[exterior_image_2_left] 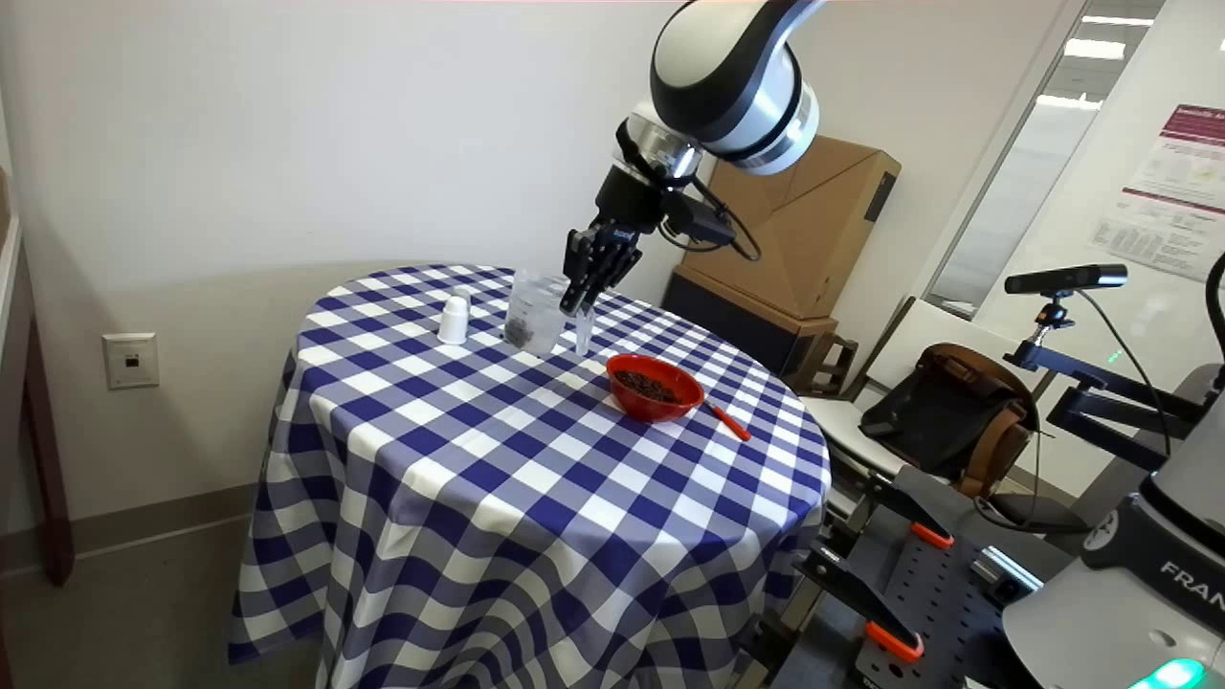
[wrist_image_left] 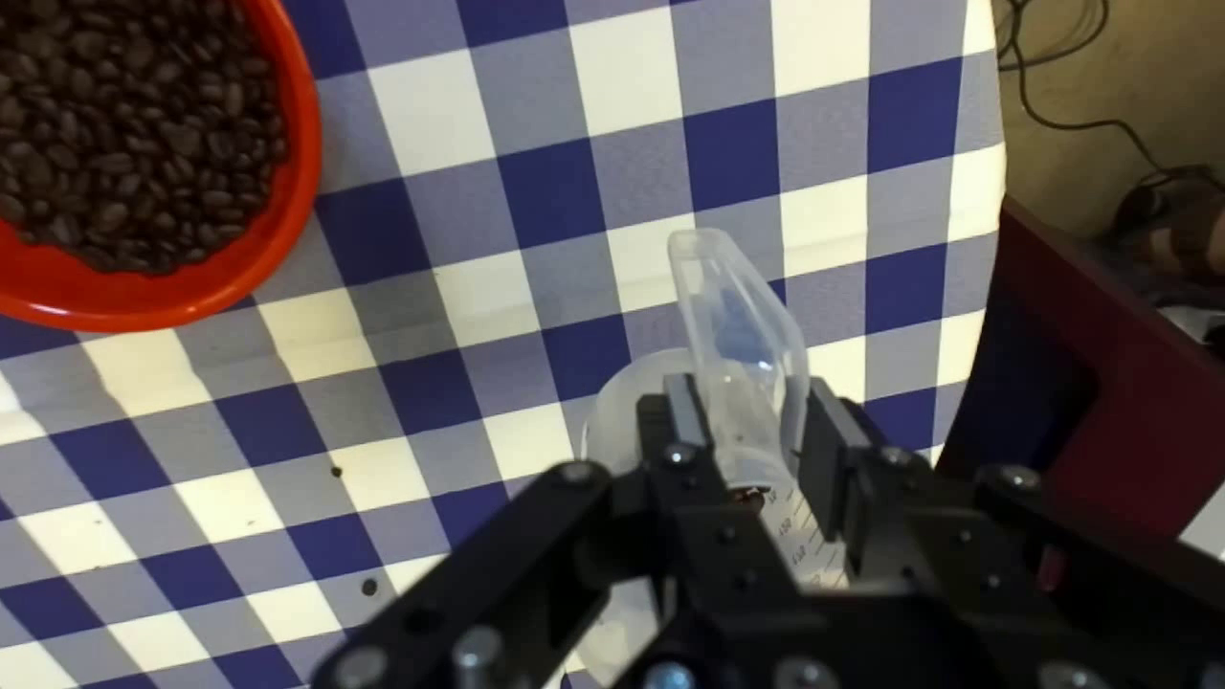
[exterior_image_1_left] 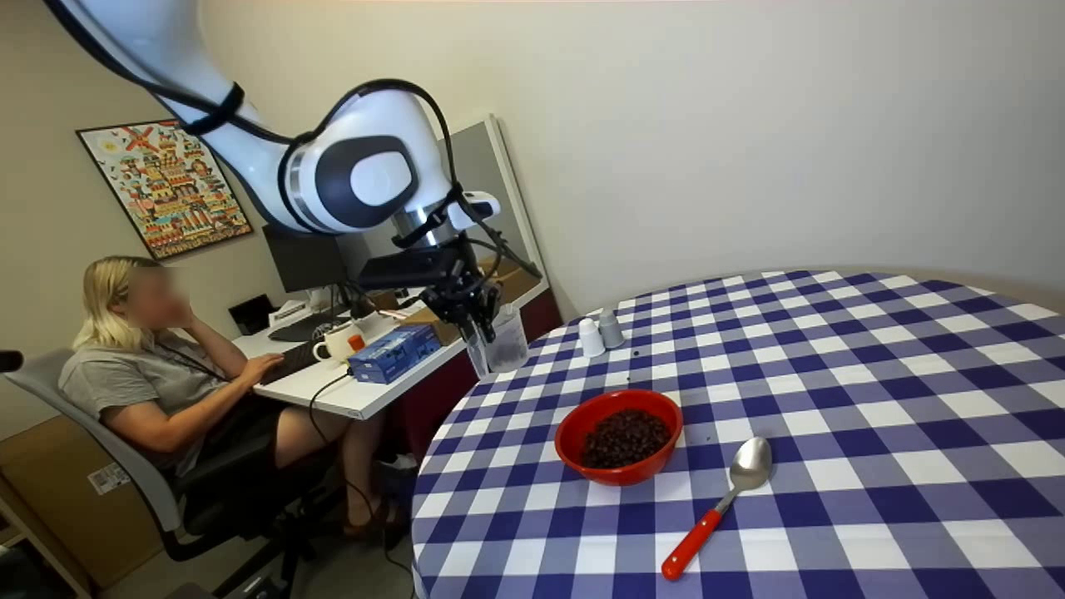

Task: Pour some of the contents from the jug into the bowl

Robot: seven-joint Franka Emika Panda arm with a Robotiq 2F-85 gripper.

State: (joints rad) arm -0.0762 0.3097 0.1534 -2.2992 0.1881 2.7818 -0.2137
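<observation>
The see-through jug (exterior_image_1_left: 509, 345) shows in both exterior views (exterior_image_2_left: 534, 308) and hangs above the tablecloth, roughly upright. Dark beans lie low inside it. My gripper (wrist_image_left: 751, 421) is shut on the jug's handle (wrist_image_left: 737, 325), which sits between the two fingertips in the wrist view. The jug's body is partly hidden under the fingers there. The red bowl (exterior_image_1_left: 611, 477) holds many dark beans and stands on the table; it also shows in an exterior view (exterior_image_2_left: 646, 407) and at the upper left of the wrist view (wrist_image_left: 304, 144). The jug is apart from the bowl, off to one side.
A red-handled spoon (exterior_image_1_left: 730, 499) lies beside the bowl. A white shaker (exterior_image_1_left: 591, 338) and a grey shaker (exterior_image_1_left: 611, 329) stand farther back on the checked table (exterior_image_1_left: 874, 399). Loose beans (wrist_image_left: 369, 587) lie on the cloth. A person (exterior_image_1_left: 158, 349) sits at a desk beyond the table edge.
</observation>
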